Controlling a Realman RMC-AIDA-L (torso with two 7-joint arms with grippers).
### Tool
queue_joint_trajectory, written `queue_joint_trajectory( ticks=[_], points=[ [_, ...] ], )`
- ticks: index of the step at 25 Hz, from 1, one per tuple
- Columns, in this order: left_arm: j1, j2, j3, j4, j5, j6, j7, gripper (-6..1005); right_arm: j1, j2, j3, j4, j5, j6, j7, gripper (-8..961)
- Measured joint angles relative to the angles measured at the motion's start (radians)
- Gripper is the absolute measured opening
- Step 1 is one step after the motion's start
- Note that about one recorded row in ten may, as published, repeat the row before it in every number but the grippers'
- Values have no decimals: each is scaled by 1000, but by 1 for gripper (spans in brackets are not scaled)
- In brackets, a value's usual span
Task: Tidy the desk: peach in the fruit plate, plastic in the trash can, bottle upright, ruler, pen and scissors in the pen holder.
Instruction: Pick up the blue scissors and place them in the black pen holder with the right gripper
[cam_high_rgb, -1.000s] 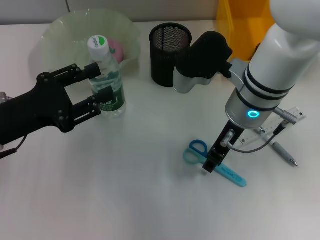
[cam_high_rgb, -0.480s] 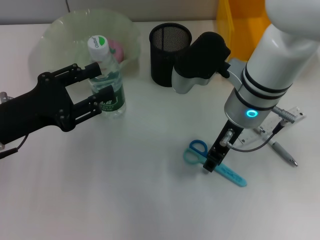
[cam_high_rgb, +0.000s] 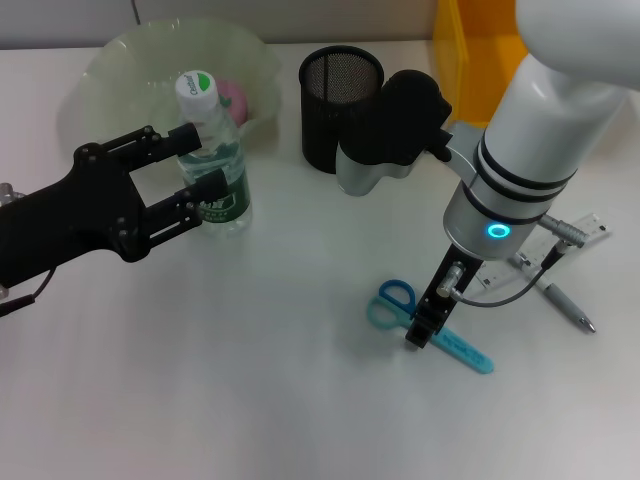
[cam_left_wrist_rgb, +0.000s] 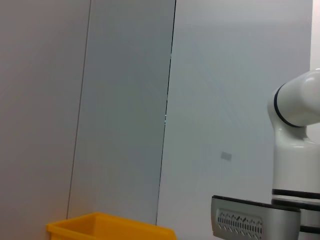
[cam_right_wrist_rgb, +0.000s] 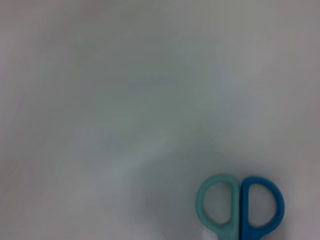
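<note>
At upper left of the head view, the translucent fruit plate (cam_high_rgb: 120, 60) holds a pink peach (cam_high_rgb: 233, 97); the black mesh pen holder (cam_high_rgb: 340, 95) at top centre shows nothing inside, and a yellow bin (cam_high_rgb: 475, 45) sits at top right. On the white bench (cam_high_rgb: 250, 380), the left tool (cam_high_rgb: 195, 165) stands open in front of the upright bottle (cam_high_rgb: 212, 155). The right tool (cam_high_rgb: 420, 330) is at the blue scissors (cam_high_rgb: 395, 300) at lower right, its grip impossible to tell, with pen (cam_high_rgb: 568, 308) and ruler (cam_high_rgb: 580, 232) near the right edge.
</note>
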Motion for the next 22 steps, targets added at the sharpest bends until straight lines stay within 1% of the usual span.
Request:
queue_joint_trajectory(
  ticks=[22],
  points=[
    [-8,0,-1,0,0,-7,1,589,36,0,-14,34,-2,-3,0,471]
  ],
)
